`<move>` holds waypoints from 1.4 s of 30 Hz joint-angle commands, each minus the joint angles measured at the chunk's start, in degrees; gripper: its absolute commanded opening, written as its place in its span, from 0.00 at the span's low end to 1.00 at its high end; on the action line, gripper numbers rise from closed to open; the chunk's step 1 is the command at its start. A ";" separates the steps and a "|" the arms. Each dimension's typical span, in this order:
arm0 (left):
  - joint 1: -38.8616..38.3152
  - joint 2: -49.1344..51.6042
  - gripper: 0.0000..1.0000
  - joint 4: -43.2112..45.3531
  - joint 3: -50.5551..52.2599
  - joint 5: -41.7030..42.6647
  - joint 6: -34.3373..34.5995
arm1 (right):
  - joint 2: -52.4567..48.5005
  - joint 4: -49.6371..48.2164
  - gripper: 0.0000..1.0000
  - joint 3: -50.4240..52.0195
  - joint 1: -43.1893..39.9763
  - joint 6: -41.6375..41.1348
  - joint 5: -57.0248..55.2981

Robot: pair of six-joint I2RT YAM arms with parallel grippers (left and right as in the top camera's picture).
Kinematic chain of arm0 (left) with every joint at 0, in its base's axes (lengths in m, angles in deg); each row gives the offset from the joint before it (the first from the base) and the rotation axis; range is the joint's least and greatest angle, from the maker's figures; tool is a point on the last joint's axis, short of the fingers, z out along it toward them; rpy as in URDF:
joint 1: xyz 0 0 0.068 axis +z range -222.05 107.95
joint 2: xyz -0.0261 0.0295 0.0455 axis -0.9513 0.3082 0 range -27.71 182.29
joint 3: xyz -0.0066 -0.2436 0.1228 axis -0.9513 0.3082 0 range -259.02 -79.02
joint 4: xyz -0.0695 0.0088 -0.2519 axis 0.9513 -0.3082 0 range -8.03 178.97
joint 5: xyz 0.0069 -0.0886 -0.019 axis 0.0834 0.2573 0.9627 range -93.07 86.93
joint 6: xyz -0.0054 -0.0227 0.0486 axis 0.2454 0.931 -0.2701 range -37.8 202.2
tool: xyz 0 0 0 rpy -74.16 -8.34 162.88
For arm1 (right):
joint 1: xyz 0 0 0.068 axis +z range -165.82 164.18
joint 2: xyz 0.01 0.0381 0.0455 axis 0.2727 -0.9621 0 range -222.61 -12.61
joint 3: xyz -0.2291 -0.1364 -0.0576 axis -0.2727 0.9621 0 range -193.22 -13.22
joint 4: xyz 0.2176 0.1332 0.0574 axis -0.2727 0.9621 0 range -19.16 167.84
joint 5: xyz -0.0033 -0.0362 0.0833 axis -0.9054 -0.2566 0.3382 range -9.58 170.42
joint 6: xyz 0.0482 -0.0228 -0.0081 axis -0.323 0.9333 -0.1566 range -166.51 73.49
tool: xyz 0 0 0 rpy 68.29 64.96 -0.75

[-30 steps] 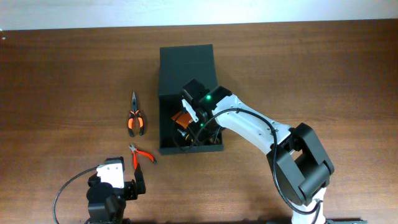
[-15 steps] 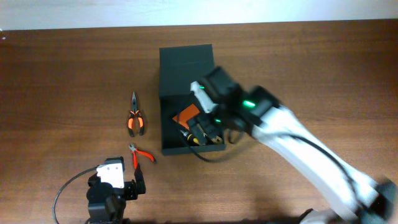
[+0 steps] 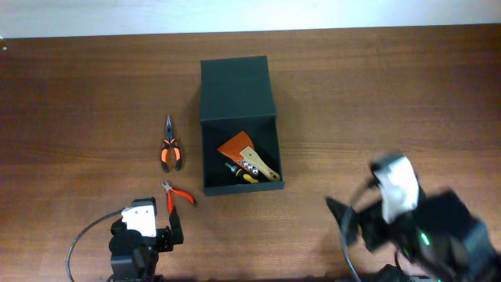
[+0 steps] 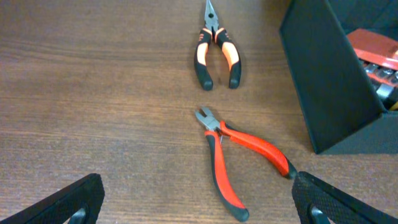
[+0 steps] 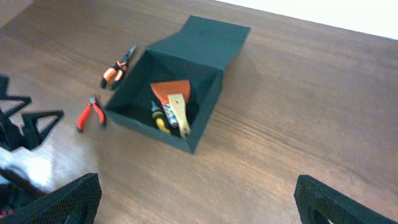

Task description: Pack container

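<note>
The dark green container stands open at mid-table with its lid flap folded back. Inside lie an orange-bladed scraper with a wooden handle and a yellow-black tool; the right wrist view also shows the scraper in the container. Red-handled cutters and orange-black long-nose pliers lie on the table left of it. My left gripper is open, just short of the cutters. My right gripper is open and empty, at the table's front right, blurred in the overhead view.
The wooden table carries nothing else. The container's near corner stands to the right of the left gripper.
My right arm has pulled out of the container and swung back to the front right. The scraper and yellow-black tool stay in the container. The left arm has not moved.
</note>
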 commanded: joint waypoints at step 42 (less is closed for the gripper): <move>0.17 0.26 0.99 0.15 -2.64 0.72 0.59 | 25.94 -6.93 0.99 18.84 0.15 -6.75 -2.03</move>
